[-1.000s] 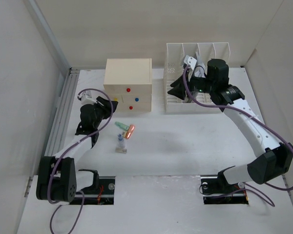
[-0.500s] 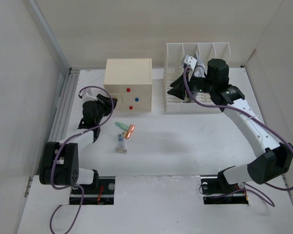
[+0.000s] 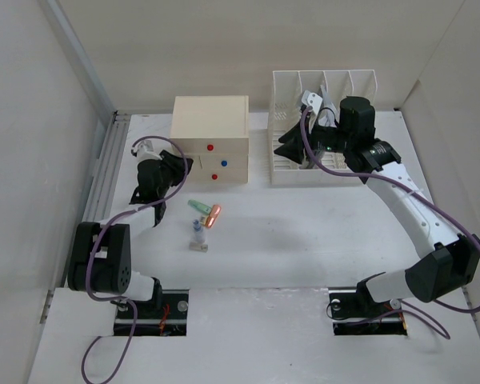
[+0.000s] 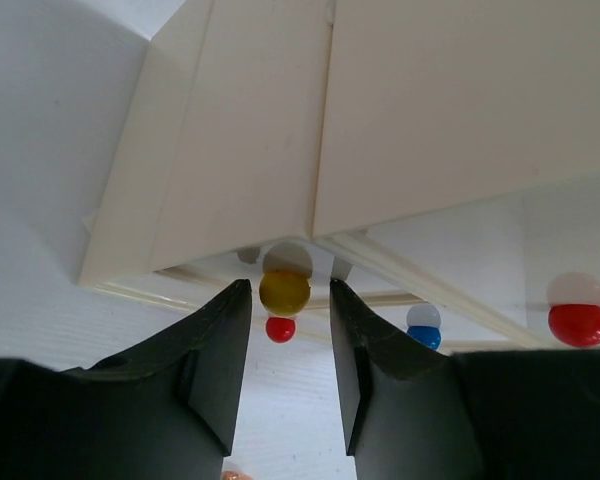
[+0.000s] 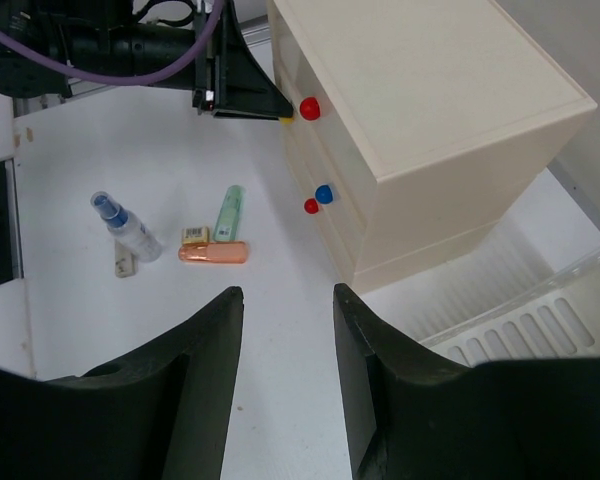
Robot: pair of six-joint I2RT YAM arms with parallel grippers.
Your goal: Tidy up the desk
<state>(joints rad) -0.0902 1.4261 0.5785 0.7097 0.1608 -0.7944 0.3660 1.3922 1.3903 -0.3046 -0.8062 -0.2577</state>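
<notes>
The white desk (image 3: 304, 232) holds a cream drawer box (image 3: 210, 120) at the back. My left gripper (image 3: 181, 166) is at the box's left front corner. In the left wrist view my left gripper (image 4: 288, 288) is open, its tips on either side of a yellow knob (image 4: 284, 291) with a small gap each side. A blue knob (image 4: 423, 337) and red knobs (image 4: 578, 324) show beside it. My right gripper (image 3: 292, 144) hangs open and empty, high over the desk in front of the file rack, and also shows in the right wrist view (image 5: 287, 292).
A white slotted file rack (image 3: 324, 88) stands at the back right. A spray bottle (image 3: 198, 236), a green tube (image 3: 198, 207) and an orange tube (image 3: 215, 214) lie in front of the drawer box. A metal rail (image 3: 104, 184) runs along the left edge.
My left gripper has moved back, closing in on the drawer box until its tips flank the yellow knob. The right arm has not moved.
</notes>
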